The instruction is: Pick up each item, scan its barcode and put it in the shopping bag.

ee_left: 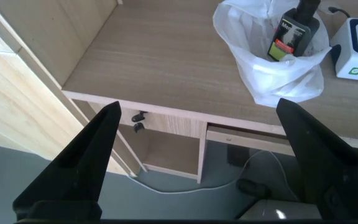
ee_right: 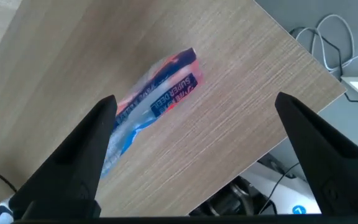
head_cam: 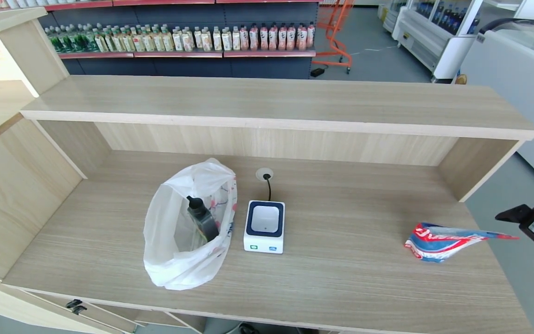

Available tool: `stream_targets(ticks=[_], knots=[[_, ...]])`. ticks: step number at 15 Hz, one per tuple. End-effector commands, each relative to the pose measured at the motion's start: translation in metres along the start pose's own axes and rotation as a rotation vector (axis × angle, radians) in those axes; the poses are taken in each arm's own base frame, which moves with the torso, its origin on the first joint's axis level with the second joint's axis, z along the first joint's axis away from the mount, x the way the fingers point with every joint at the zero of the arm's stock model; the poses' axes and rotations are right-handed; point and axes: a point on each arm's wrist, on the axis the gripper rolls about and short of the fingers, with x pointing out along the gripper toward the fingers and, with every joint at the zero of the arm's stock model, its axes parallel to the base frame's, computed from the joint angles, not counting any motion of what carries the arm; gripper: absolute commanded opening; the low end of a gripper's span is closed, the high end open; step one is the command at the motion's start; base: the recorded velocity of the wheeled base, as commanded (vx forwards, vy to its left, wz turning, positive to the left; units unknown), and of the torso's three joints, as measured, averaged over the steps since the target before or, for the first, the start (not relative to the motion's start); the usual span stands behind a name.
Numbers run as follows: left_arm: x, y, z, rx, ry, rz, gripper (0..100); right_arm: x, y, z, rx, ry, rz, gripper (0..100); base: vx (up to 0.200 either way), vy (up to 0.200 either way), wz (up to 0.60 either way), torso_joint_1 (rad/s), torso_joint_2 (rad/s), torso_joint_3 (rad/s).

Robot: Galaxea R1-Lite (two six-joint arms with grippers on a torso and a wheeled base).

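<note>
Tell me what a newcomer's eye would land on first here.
The white plastic bag standing open on the left of the wooden counter, with a dark bottle leaning inside it, draws the eye first. Just right of it sits a white scanner with a dark blue rim. Far to the right, a red, white and blue packet lies alone near the counter's end.

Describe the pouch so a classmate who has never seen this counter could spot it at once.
Start at the wooden counter. Go past the white bag and the scanner near its middle, toward the robot's right end. The pouch lies there alone, the only crinkled red, white and blue packet.
</note>
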Motion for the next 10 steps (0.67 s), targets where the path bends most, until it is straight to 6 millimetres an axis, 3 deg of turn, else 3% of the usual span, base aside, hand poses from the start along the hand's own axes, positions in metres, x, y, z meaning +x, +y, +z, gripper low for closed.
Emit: stream_targets(ticks=[1,4,6,7,10], knots=[[0.0,0.0,0.0,0.0,0.002,0.0,100,0.049,0.003,-0.013,-0.032,0.104,-0.084,100,0.0,0.0,0.0,0.0,0.0,0.0],[0.0,0.0,0.0,0.0,0.002,0.0,100,0.09,0.009,-0.023,-0.051,0.14,-0.043,100,0.0,0.0,0.0,0.0,0.0,0.0],[0.0,0.0,0.0,0.0,0.0,0.0,100,0.104,0.014,-0.031,-0.076,0.156,-0.027,100,0.0,0.0,0.0,0.0,0.0,0.0],[0.0,0.0,0.0,0.0,0.002,0.0,100,0.114,0.015,-0.036,-0.122,0.15,-0.019,0,0.0,0.0,0.0,0.0,0.0,0.0],[0.0,0.0,0.0,0.0,0.0,0.0,100,0.137,0.023,-0.041,-0.244,0.113,0.028,0,0.0,0.0,0.0,0.0,0.0,0.0]])
